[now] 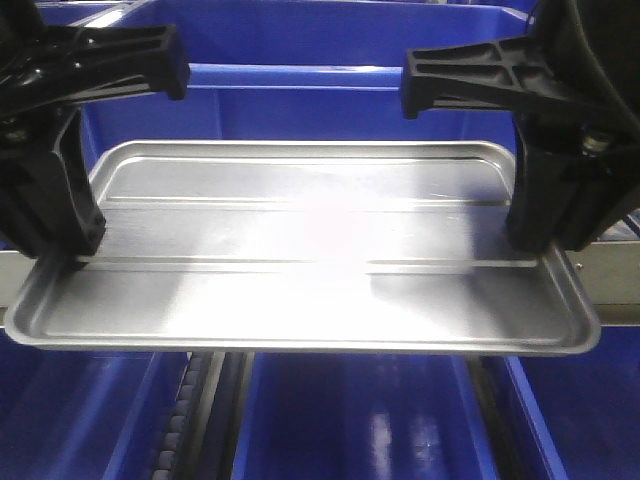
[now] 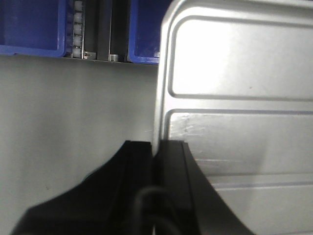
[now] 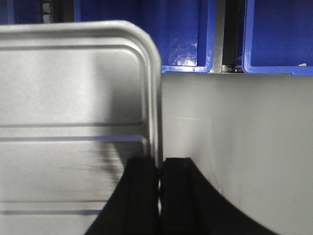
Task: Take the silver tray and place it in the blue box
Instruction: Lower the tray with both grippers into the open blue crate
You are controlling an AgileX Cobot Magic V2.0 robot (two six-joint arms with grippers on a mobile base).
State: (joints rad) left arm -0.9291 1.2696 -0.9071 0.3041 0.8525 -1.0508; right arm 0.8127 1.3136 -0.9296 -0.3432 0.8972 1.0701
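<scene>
1. A near blue box (image 1: 350, 420) lies below the silver tray's (image 1: 300, 290) near edge.
2. The left pincer (image 2: 156, 156) is closed tight on the tray's left rim, and the right pincer (image 3: 161, 169) is closed tight on its right rim.
3. A far blue box (image 1: 300, 100) stands behind the tray.

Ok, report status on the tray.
Left gripper shut on silver tray, left rim; right gripper shut on right rim. Tray level, not yet in blue box. Nothing blocking in view.
</scene>
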